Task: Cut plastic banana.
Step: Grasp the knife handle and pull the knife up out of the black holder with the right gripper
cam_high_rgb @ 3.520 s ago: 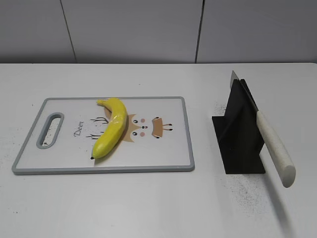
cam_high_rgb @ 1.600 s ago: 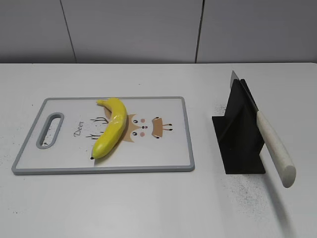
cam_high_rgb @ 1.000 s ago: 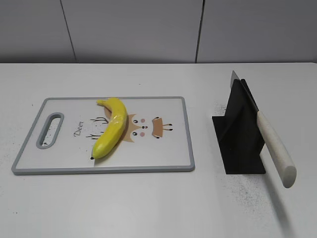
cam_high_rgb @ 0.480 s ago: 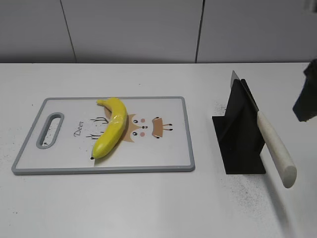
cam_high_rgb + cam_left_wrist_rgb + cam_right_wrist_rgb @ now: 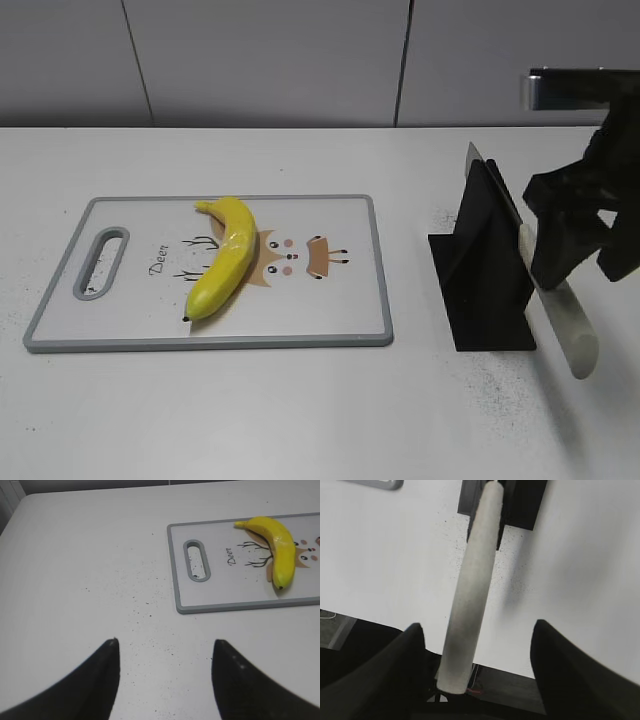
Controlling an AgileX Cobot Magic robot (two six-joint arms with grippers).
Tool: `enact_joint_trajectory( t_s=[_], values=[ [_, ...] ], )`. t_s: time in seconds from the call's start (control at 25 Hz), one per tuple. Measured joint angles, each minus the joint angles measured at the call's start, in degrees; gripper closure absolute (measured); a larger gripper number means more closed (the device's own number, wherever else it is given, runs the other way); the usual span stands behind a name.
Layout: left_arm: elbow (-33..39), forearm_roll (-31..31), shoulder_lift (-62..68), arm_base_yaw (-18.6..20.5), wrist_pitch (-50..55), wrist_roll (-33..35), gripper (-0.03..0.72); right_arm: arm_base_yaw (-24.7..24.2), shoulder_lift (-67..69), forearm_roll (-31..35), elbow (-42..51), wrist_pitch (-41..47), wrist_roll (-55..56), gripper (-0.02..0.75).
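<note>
The yellow plastic banana (image 5: 226, 257) lies on a grey-rimmed cutting board (image 5: 340, 338); it also shows in the left wrist view (image 5: 278, 548). A knife with a pale handle (image 5: 566, 320) rests slanted in a black stand (image 5: 482, 268). My right gripper (image 5: 578, 260) is open, its fingers either side of the handle, which shows in the right wrist view (image 5: 472, 590) between the jaws (image 5: 477, 635), not touching. My left gripper (image 5: 165, 642) is open and empty above bare table left of the board; it is out of the exterior view.
The cutting board (image 5: 220, 606) has a handle slot (image 5: 196, 560) at its left end. Dark specks dust the white table (image 5: 300, 410) around the stand. A grey wall (image 5: 270, 60) runs behind the table. The table's front edge shows in the right wrist view (image 5: 380, 622).
My right arm has come in from the right edge and moved down to the knife handle. The banana, board and knife have not moved.
</note>
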Motion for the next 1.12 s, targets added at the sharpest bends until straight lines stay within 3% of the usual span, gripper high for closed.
enact_joint_trajectory(
  t_s=[0.2,0.64,0.88,1.12],
  values=[
    [0.0,0.0,0.0,0.0,0.0,0.0,0.139,0.0,4.3,0.0,-0.1,0.0,1.9,0.245],
    [0.0,0.0,0.0,0.0,0.0,0.0,0.139,0.0,10.4,1.6,-0.2,-1.8,5.6,0.380],
    [0.0,0.0,0.0,0.0,0.0,0.0,0.142,0.1,10.4,2.6,-0.2,-0.8,8.0,0.580],
    [0.0,0.1,0.0,0.0,0.0,0.0,0.142,0.1,10.4,3.1,-0.2,-0.5,8.4,0.579]
  ],
)
